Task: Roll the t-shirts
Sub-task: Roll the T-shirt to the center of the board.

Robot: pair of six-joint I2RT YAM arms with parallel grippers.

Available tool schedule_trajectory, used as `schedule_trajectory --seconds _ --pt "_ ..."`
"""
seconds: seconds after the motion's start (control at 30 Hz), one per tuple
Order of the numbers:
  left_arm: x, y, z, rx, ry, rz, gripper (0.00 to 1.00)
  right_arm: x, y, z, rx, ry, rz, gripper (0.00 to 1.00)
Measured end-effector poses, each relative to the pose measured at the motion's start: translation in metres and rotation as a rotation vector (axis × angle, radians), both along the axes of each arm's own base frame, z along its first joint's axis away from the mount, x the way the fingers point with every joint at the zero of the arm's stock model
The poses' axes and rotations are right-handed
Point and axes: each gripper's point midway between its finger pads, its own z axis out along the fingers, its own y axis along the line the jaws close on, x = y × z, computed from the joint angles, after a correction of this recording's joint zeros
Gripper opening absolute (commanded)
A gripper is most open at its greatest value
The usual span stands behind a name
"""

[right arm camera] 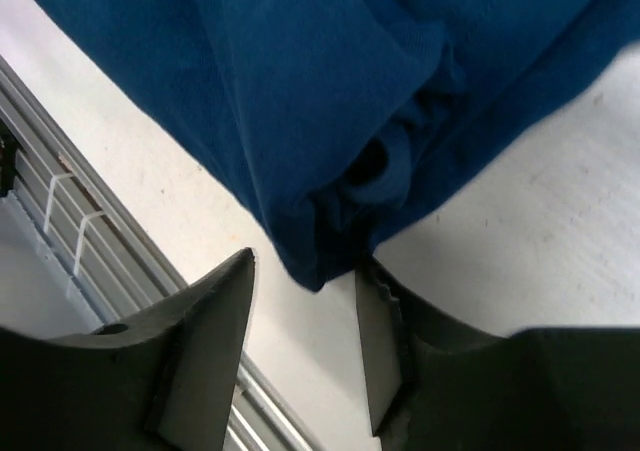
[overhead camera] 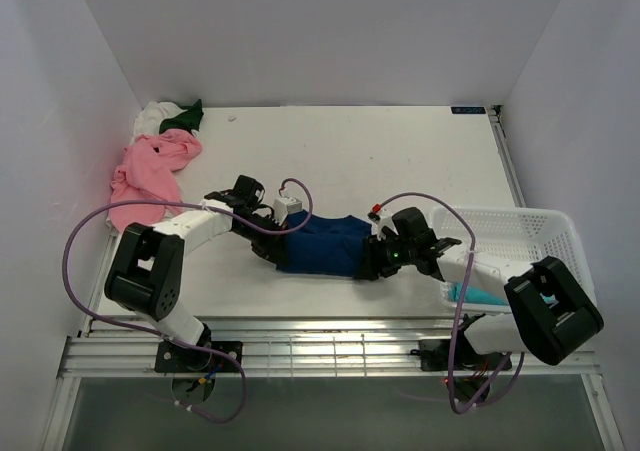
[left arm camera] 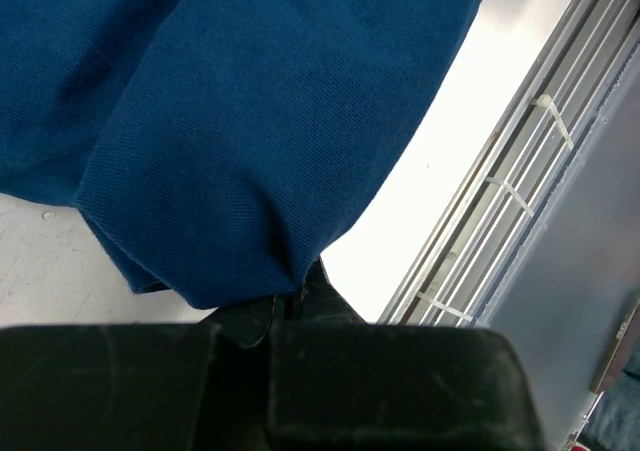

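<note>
- The blue t-shirt (overhead camera: 322, 243) lies at the middle of the table (overhead camera: 400, 151), bunched into a loose, part-made roll running left to right between the two arms.
- The left fingers (left arm camera: 290, 306) are closed and seem to pinch a folded corner of the blue cloth at the roll's left end.
- The right fingers (overhead camera: 375, 256) stand open, with the roll's right end hanging between them. In the right wrist view its loose inner folds show.
- The step in hand looks like taking hold of both ends, so the roll can be turned evenly.
- To do it well, the right fingers should close on the whole end, all layers, not just the outer flap.
- Both ends should then turn together at the same pace. Otherwise the roll will likely twist into a cone.
- A slight pull outward along the roll should help the cloth wind tight, without wrinkles.
- The roll sits near the bottom edge of the table, by the metal rail, so rolling toward the top of the frame looks safer.
- The pink t-shirt (overhead camera: 150, 171) and the heap at upper left lie well apart, as does the basket (overhead camera: 520, 221) at right.
</note>
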Motion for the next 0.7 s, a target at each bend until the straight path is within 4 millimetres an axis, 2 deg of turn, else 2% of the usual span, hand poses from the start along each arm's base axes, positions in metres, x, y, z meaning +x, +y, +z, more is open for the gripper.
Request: schedule_trajectory --seconds 0.1,0.17,0.2,0.23,0.43,0.53,0.7 --pt "-0.001 0.001 0.002 0.001 0.001 0.0 0.0 0.004 0.006 -0.002 0.025 0.006 -0.005 0.23" --pt "-0.002 0.001 0.003 0.0 0.001 -0.001 0.0 0.005 0.008 0.0 0.037 0.005 -0.006 0.17" --pt "-0.003 0.002 0.004 0.0 0.001 -0.003 0.0 0.005 0.009 0.001 0.045 0.001 -0.002 0.1" --pt "-0.005 0.002 0.005 0.0 0.005 -0.006 0.0 0.005 0.01 0.003 0.049 -0.001 0.002 0.08" --pt "-0.023 0.01 0.021 -0.044 0.092 -0.03 0.0 -0.013 0.013 0.022 0.095 0.047 0.067 0.08" --pt "-0.031 0.012 0.039 -0.079 0.129 -0.062 0.0 -0.027 0.011 0.037 0.107 0.081 0.113 0.08" --pt "-0.029 0.009 0.067 -0.107 0.129 -0.114 0.0 -0.051 0.007 0.056 0.127 0.154 0.191 0.08"
